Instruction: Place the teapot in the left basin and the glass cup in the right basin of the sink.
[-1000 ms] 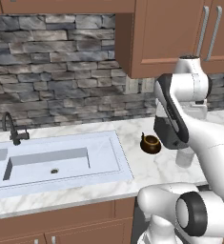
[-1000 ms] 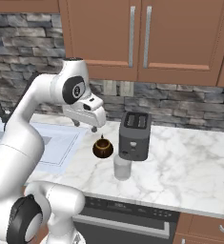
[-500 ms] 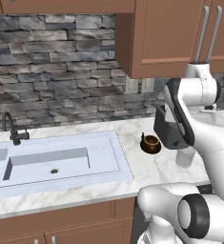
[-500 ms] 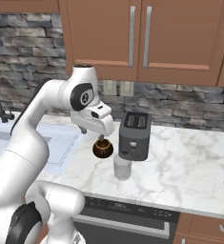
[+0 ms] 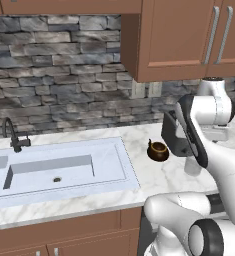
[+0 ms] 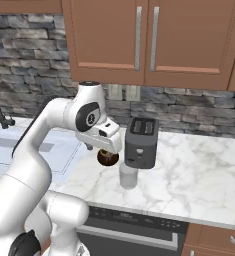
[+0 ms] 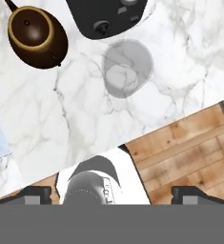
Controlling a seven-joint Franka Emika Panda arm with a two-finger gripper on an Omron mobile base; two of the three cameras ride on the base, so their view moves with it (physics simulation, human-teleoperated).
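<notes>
Hand view: the two-finger gripper [image 7: 111, 198] hangs released and empty above the white marble counter [image 7: 61, 114]. Nearest lies the translucent pale-grey glass cup [image 7: 127, 66]; beyond it the squat dark-brown teapot [image 7: 36, 36], beside the black toaster [image 7: 106, 15]. Both stand right of the pale white sink [image 5: 59, 167]. Judged step: approach for the first pick. Next: centre over one item, descend, close.

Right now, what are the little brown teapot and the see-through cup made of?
The teapot looks like glazed ceramic: dark brown, glossy, with a soft shine on the lid and a golden-tan rim. The glass cup looks like clear glass: pale grey, and the marble counter shows through it. Both are rendered, so this is a guess.
</notes>
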